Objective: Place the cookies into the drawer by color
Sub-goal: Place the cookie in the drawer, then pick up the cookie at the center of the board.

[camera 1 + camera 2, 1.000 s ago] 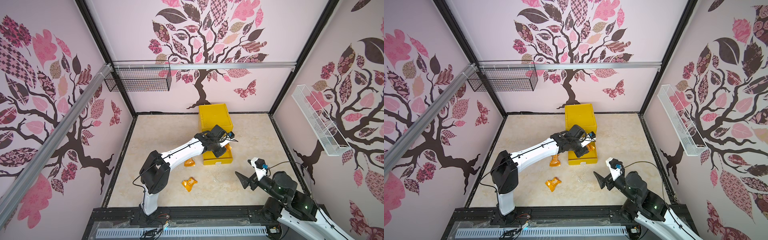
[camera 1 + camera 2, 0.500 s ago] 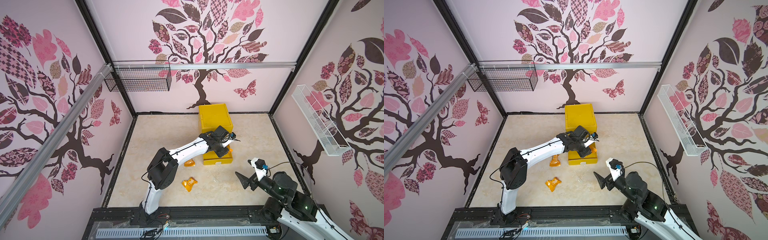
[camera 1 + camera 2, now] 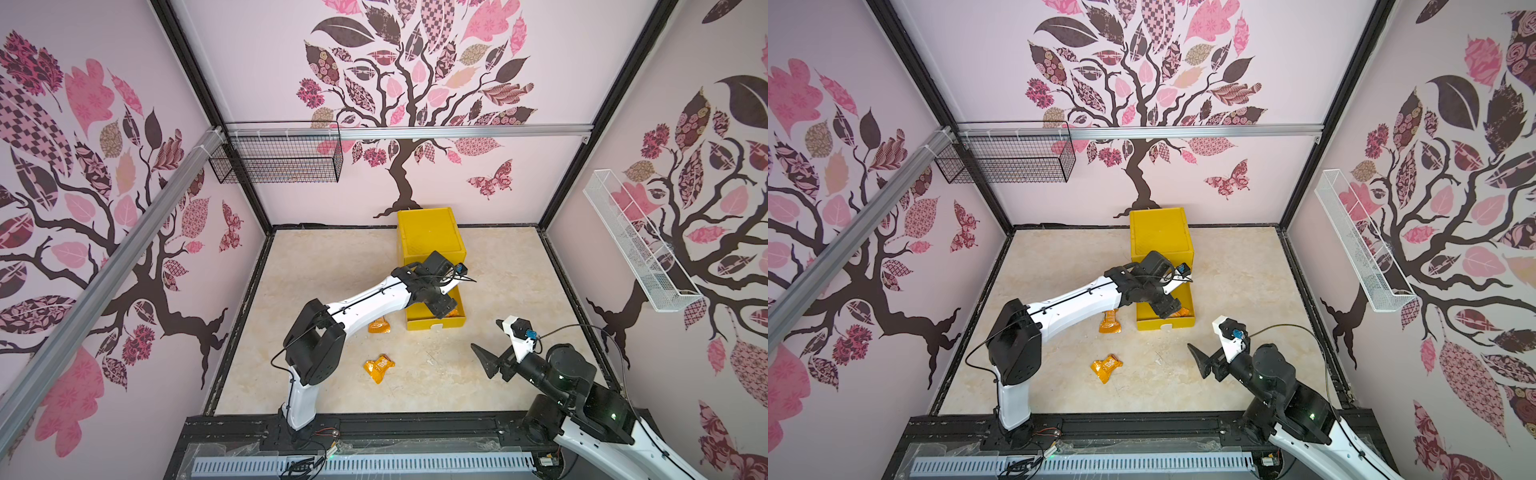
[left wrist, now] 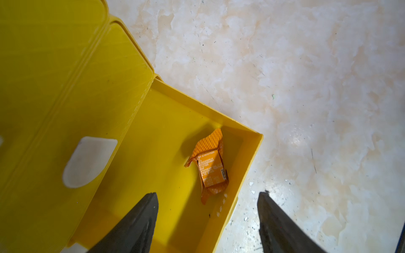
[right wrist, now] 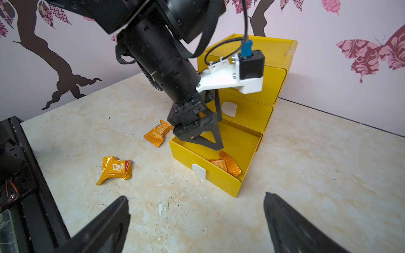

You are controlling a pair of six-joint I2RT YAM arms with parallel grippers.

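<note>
The yellow drawer (image 3: pixel 428 237) chest stands at the back wall, its bottom drawer (image 5: pixel 219 177) pulled out. One orange cookie (image 4: pixel 211 166) lies loose inside that drawer, near a front corner. My left gripper (image 4: pixel 208 193) hangs just above it, open, with nothing between its fingers; in both top views it sits over the open drawer (image 3: pixel 442 305) (image 3: pixel 1167 307). Two more orange cookies lie on the table: one (image 3: pixel 379 326) beside the drawer's left side, another (image 3: pixel 378 366) nearer the front. My right gripper (image 5: pixel 195 196) is open and empty, high over the table in front of the drawer.
A black wire basket (image 3: pixel 276 160) hangs on the back left wall and a white wire basket (image 3: pixel 636 245) on the right wall. The two upper drawers (image 5: pixel 247 109) are closed. A black rail (image 3: pixel 353 424) runs along the table's front edge.
My left gripper has opened over the pulled-out drawer and the orange cookie it carried now lies in the drawer. The right arm has not moved.
</note>
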